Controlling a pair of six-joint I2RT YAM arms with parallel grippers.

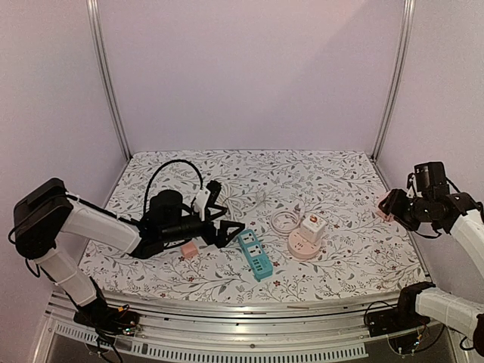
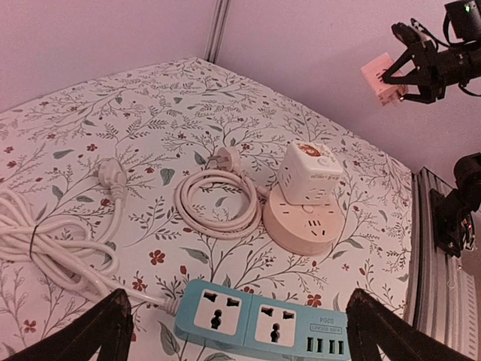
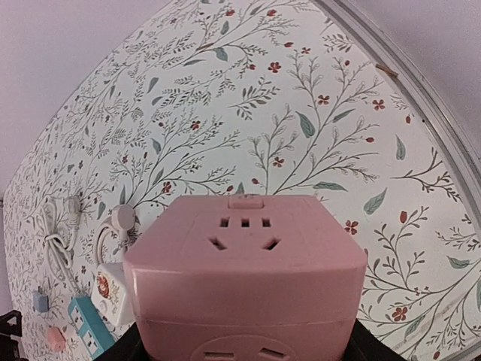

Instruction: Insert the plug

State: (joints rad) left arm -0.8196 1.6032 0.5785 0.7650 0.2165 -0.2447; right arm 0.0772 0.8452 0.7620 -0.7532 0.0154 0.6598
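Observation:
My right gripper (image 1: 393, 204) is shut on a pink cube plug adapter (image 1: 384, 206), held in the air over the table's right edge. In the right wrist view the cube (image 3: 244, 278) fills the lower frame with a socket face up; its prongs are hidden. A blue power strip (image 2: 259, 317) lies flat beyond the wide-open fingers of my left gripper (image 2: 237, 335), whose fingers (image 2: 90, 331) hover above the table without touching. In the top view the strip (image 1: 255, 255) sits just right of the left gripper (image 1: 227, 231).
A round pink socket base (image 2: 301, 226) carries a white cube adapter (image 2: 310, 171). A coiled white cable (image 2: 218, 199) lies beside it, and a white plug (image 2: 111, 173) with bundled cord sits further left. A small pink block (image 1: 189, 249) lies near the left arm.

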